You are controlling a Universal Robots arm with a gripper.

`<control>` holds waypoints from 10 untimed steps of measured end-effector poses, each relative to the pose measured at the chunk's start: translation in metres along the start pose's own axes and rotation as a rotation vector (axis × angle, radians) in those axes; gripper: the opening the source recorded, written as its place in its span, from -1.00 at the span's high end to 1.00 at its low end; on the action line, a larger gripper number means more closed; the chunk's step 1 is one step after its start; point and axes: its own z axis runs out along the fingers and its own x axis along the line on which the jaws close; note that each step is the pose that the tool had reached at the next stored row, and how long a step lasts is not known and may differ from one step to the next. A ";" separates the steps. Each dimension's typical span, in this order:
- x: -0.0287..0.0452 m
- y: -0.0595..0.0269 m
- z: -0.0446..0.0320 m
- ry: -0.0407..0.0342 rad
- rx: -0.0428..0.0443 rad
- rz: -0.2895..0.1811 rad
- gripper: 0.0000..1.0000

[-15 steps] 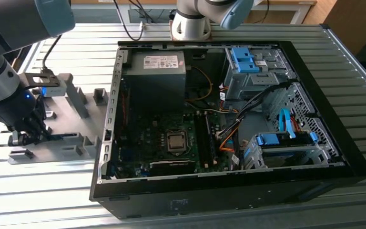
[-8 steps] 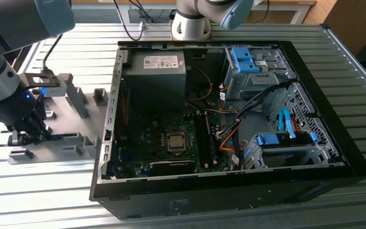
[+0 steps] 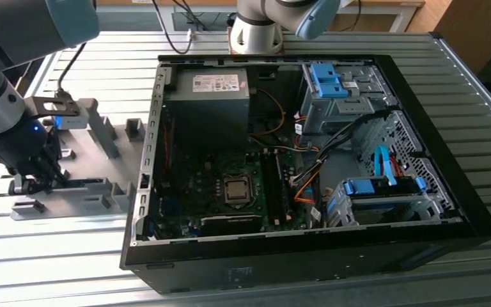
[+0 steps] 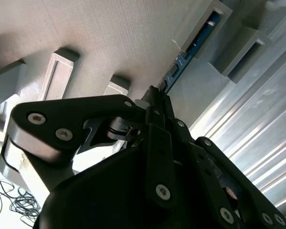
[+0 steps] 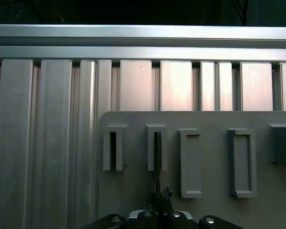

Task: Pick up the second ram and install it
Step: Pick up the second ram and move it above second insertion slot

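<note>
Okay, your gripper (image 3: 25, 185) sits low over the gray holder rack (image 3: 100, 137), to the exterior view's left of the open computer case (image 3: 463, 192). In the second wrist view its fingers pinch one end of the second ram (image 4: 186, 55). The stick's far end sits in a rack slot.

You will find no print that can be made out — the white rectangular sticker (image 3: 220, 82) on the dark grey metal power-supply box (image 3: 207, 112) inside the open black computer case (image 3: 314, 265) carries lines of text, yet they are too small to tell.
</note>
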 end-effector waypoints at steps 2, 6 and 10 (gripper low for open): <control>-0.0001 0.0001 -0.0022 -0.0001 0.0000 0.000 0.72; -0.0001 0.0002 -0.0055 -0.0001 0.0001 0.000 0.72; -0.0002 0.0003 -0.0095 -0.0001 0.0001 0.000 0.72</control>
